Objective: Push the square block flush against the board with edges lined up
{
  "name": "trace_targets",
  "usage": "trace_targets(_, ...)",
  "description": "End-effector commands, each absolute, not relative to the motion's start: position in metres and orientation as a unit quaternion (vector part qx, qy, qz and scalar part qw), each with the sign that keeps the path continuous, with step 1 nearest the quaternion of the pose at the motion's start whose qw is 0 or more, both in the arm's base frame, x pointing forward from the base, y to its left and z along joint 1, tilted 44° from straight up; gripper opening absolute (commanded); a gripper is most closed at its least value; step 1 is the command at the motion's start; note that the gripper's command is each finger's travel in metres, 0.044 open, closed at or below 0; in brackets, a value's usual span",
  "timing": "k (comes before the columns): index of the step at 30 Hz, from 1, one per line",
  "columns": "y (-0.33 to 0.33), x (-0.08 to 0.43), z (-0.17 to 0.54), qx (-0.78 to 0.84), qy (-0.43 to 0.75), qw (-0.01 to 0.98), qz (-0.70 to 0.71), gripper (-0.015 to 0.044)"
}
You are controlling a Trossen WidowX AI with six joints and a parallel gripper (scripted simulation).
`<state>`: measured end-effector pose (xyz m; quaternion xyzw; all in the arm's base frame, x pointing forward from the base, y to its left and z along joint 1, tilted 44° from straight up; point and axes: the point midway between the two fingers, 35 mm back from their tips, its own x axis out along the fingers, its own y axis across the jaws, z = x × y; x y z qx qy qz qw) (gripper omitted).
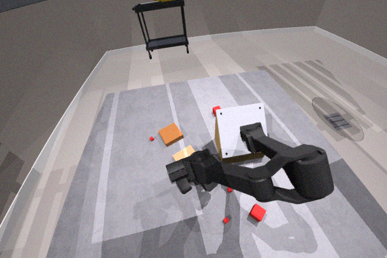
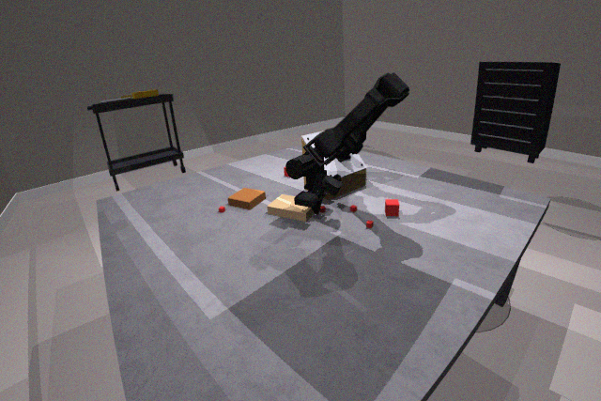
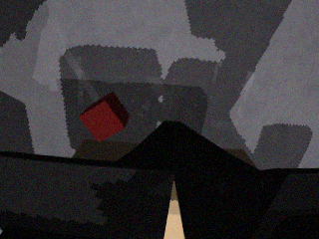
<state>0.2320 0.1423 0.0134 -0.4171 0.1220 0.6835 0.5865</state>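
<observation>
The orange square block [image 1: 170, 133] [image 2: 246, 197] lies flat on the table. The tan board [image 1: 183, 153] [image 2: 287, 208] lies flat close to it, with a narrow gap between them, and is turned at a different angle. Part of the board is hidden behind the hand. My gripper [image 2: 316, 209] [image 3: 170, 128] is shut and empty, low at the board's right end in the exterior view. Its tips are hidden in the top view. I cannot tell whether they touch the board. In the wrist view, a strip of tan shows through the slit between the fingers.
A white-topped sloping box [image 1: 236, 121] [image 2: 354, 183] stands behind the hand. A large red cube [image 1: 257, 212] [image 2: 392, 208] and several small red cubes lie around. Another red cube [image 1: 216, 110] [image 2: 286, 172] is beside the box. A red cube [image 3: 103, 118] shows in the wrist view.
</observation>
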Motion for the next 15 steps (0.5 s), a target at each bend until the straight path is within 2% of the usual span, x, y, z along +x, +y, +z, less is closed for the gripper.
trace_targets(1,0.1395,0.2351,0.0102,-0.420,0.124,0.585,0.683,0.0000)
trace_targets(15,0.1331,0.2401,0.0042,-0.420,0.124,0.584,0.683,0.0000)
